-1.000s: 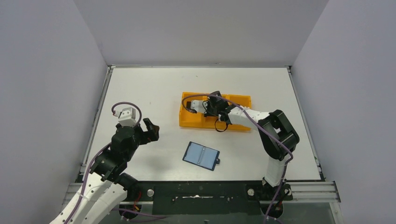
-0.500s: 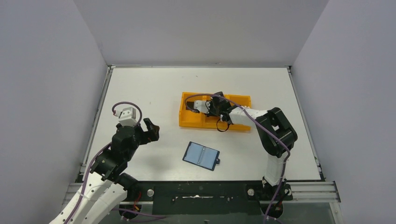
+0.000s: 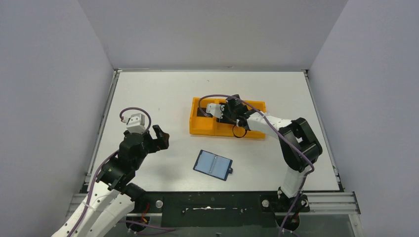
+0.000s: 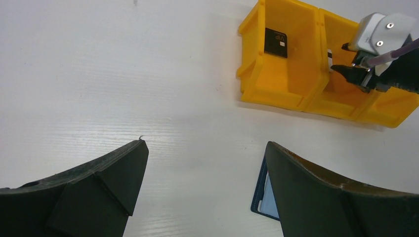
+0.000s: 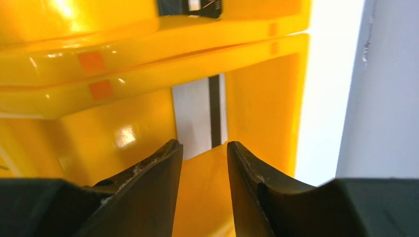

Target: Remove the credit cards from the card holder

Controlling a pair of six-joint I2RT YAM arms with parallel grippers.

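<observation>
An orange tray sits on the table, a black card in its left compartment and a striped white card in the middle one. The wallet lies open nearer the arms, well apart from the tray. The right gripper hangs low in the middle compartment, jaws slightly parted and gripping nothing, while the left gripper hovers wide open and empty at the left.
</observation>
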